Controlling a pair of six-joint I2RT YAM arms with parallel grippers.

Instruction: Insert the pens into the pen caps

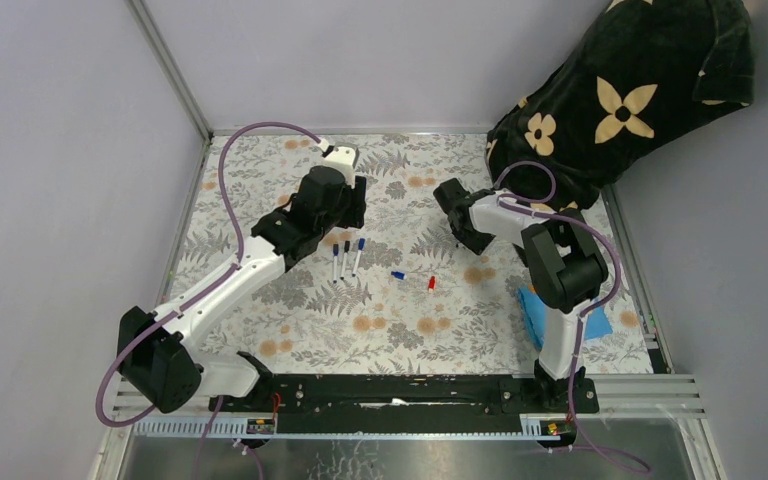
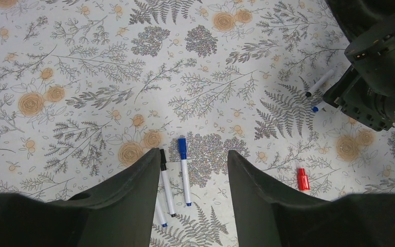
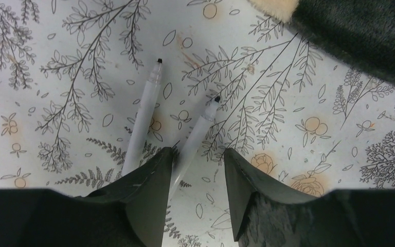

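Note:
Three white pens lie side by side on the flowered mat just in front of my left gripper (image 1: 345, 210). In the left wrist view one carries a black cap (image 2: 165, 182), one a blue cap (image 2: 184, 170), and the third (image 2: 159, 216) is partly hidden by my left finger. The left gripper (image 2: 193, 153) is open above them. A loose blue cap (image 1: 398, 274) and a loose red cap (image 1: 431, 284) lie to their right. My right gripper (image 3: 198, 151) is open, low over two uncapped pens: one (image 3: 144, 113) left of the fingers, one (image 3: 198, 134) between them beside the left finger.
A dark cloth with tan flowers (image 1: 620, 100) is heaped at the back right, close behind the right gripper (image 1: 455, 215). A blue cloth (image 1: 560, 315) lies by the right arm's base. Grey walls and metal rails bound the mat.

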